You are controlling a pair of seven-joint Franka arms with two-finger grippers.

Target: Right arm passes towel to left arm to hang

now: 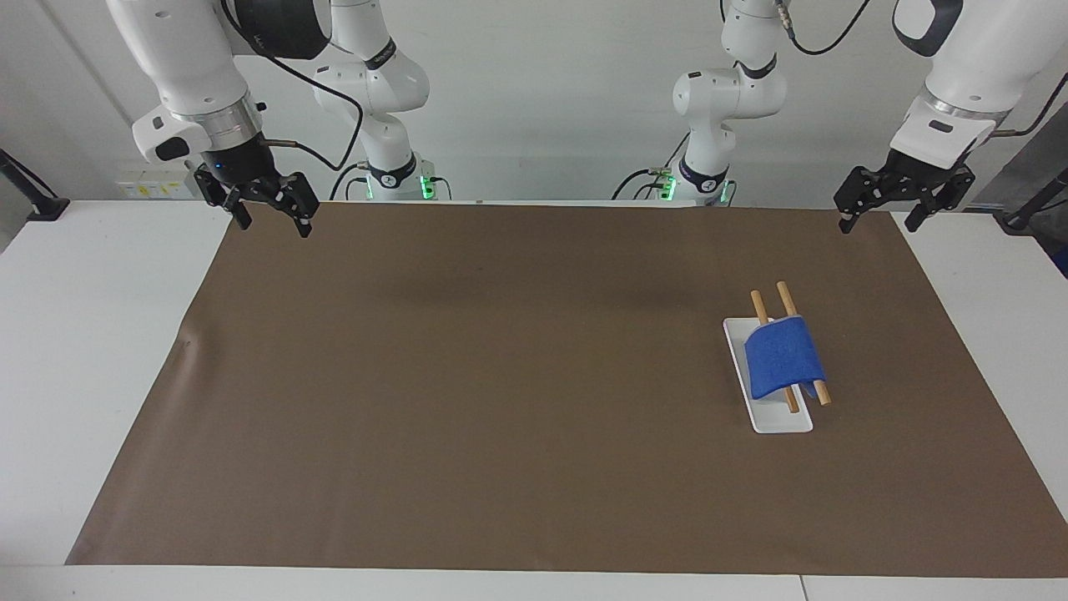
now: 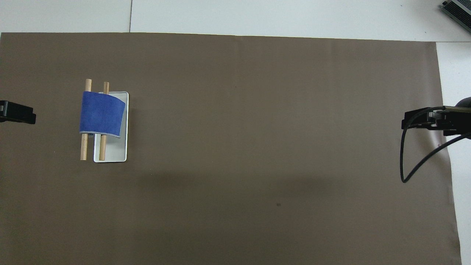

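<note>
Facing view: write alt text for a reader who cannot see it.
A blue towel hangs draped over two wooden rods of a small rack with a white base, on a brown mat toward the left arm's end of the table. The right gripper and left gripper, fingers open, hover empty over the mat's two opposite sides.

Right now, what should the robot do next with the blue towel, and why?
Probably nothing more than rest both arms. The towel already hangs over the two wooden rods of the white rack, and the left gripper and right gripper are open, holding nothing.
</note>
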